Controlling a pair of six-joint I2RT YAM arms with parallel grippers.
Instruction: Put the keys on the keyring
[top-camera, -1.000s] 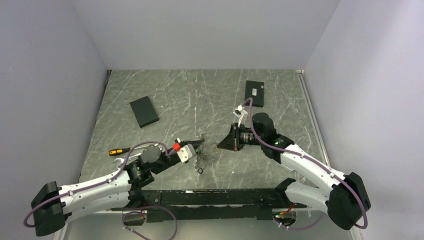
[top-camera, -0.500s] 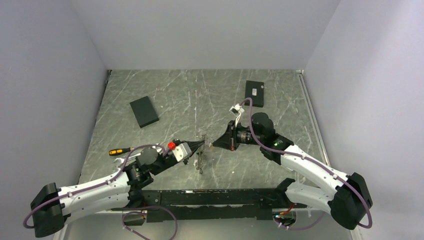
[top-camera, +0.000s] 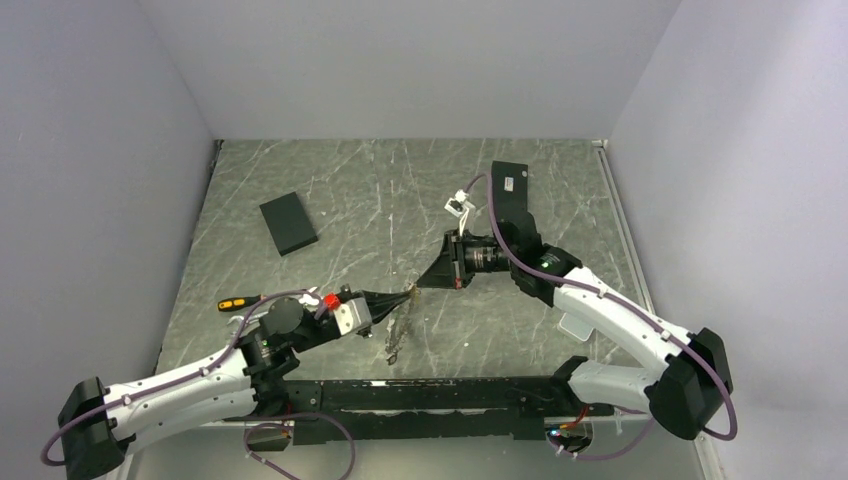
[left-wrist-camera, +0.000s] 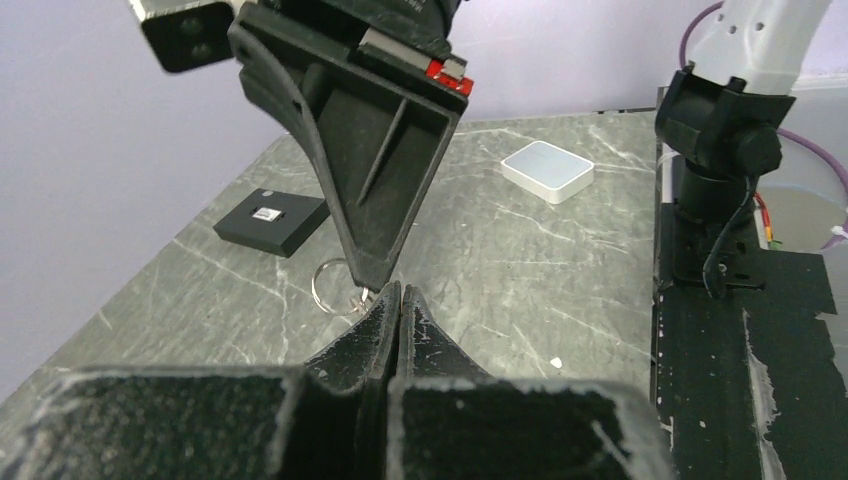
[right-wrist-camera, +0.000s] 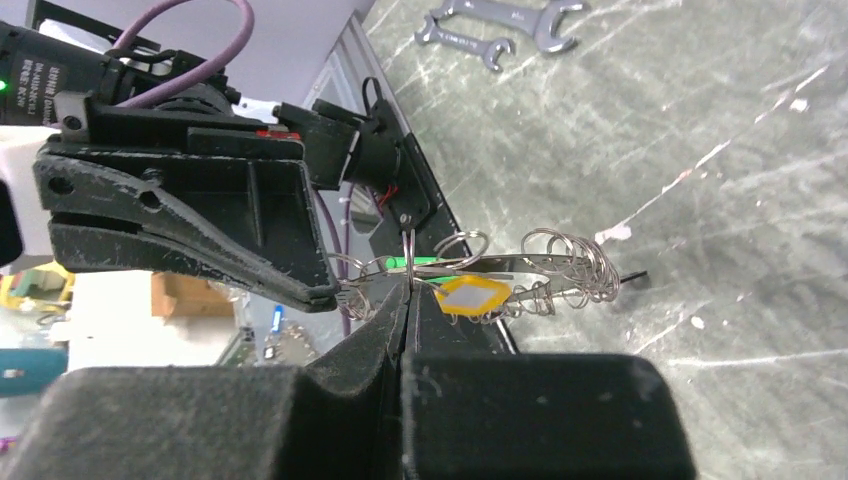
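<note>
My left gripper (top-camera: 408, 293) and right gripper (top-camera: 421, 287) meet tip to tip above the table's near middle, both shut. The keyring (top-camera: 395, 335), a bunch of thin silver loops, dangles below them. In the right wrist view the keyring (right-wrist-camera: 568, 266) hangs beyond my right gripper (right-wrist-camera: 408, 286), which pinches a thin wire loop. One of the keys, the yellow-headed one (right-wrist-camera: 470, 296), sits against that loop. The left gripper (right-wrist-camera: 328, 296) nips the bunch's upper end. In the left wrist view my left gripper (left-wrist-camera: 400, 289) is shut beside a bare ring (left-wrist-camera: 330, 286).
Two black boxes (top-camera: 288, 223) (top-camera: 510, 185) lie at the back of the table. An orange-handled screwdriver (top-camera: 238, 302) rests near the left arm. A white box (left-wrist-camera: 547, 170) sits by the right arm's base. Silver wrenches (right-wrist-camera: 500, 30) lie on the marble.
The right gripper has swung left and closed the gap until the two tips meet. The left gripper has drawn back slightly, and the hanging bunch has shifted with it.
</note>
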